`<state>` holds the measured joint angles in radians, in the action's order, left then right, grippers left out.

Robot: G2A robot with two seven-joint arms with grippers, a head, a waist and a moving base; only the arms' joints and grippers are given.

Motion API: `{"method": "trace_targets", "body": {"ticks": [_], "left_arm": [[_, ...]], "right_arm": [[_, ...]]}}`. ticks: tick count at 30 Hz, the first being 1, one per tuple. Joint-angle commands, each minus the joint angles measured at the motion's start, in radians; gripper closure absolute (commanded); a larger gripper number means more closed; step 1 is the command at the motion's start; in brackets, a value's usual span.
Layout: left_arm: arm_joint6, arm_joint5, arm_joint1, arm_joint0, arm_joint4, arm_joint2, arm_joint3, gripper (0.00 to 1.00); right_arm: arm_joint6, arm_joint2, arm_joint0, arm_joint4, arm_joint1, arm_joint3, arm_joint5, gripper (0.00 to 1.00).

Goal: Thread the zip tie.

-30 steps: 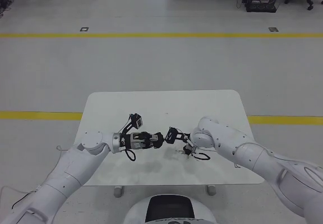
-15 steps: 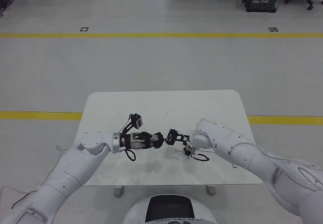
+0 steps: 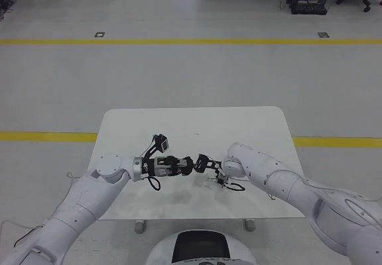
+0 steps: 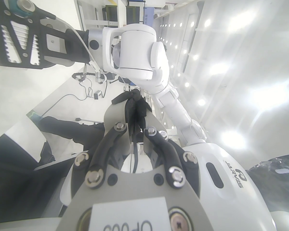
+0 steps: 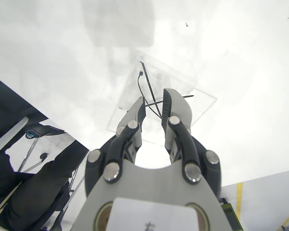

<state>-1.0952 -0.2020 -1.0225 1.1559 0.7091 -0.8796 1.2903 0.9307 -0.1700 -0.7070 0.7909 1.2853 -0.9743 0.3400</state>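
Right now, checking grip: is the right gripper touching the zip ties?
Cannot tell. In the right wrist view the right gripper overlaps the zip ties; depth unclear.

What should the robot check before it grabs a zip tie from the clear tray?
1. Is the right gripper open? Ok, its fingers stand apart.
2. Is it lined up with the zip ties? Ok, they lie in the clear tray, just past its fingertips.
3. Do the zip ties lie apart? Not ok, two cross each other.
4. Is the left gripper holding something? Ok, it is shut on a black piece.
5. Is that piece a zip tie? Cannot tell.
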Motion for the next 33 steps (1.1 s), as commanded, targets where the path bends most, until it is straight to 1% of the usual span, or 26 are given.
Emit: {"method": "trace_targets", "body": {"ticks": [1, 13, 28, 31, 33], "left_arm": [[0.0, 0.0, 0.0, 0.0, 0.0, 0.0, 0.0, 1.0], [0.0, 0.0, 0.0, 0.0, 0.0, 0.0, 0.0, 1.0], [0.0, 0.0, 0.0, 0.0, 0.0, 0.0, 0.0, 1.0], [0.0, 0.0, 0.0, 0.0, 0.0, 0.0, 0.0, 1.0], [0.0, 0.0, 0.0, 0.0, 0.0, 0.0, 0.0, 1.0]], "right_arm": [[0.002, 0.0, -0.001, 0.0, 0.007, 0.01, 0.0, 0.82], [0.0, 0.0, -0.002, 0.005, 0.039, 0.065, 0.0, 0.82], [-0.006, 0.0, -0.002, 0.024, 0.065, 0.113, 0.0, 0.83], [-0.007, 0.0, -0.002, 0.023, 0.069, 0.12, 0.0, 0.85], [-0.007, 0.0, -0.002, 0.024, 0.072, 0.125, 0.0, 0.9]]}}
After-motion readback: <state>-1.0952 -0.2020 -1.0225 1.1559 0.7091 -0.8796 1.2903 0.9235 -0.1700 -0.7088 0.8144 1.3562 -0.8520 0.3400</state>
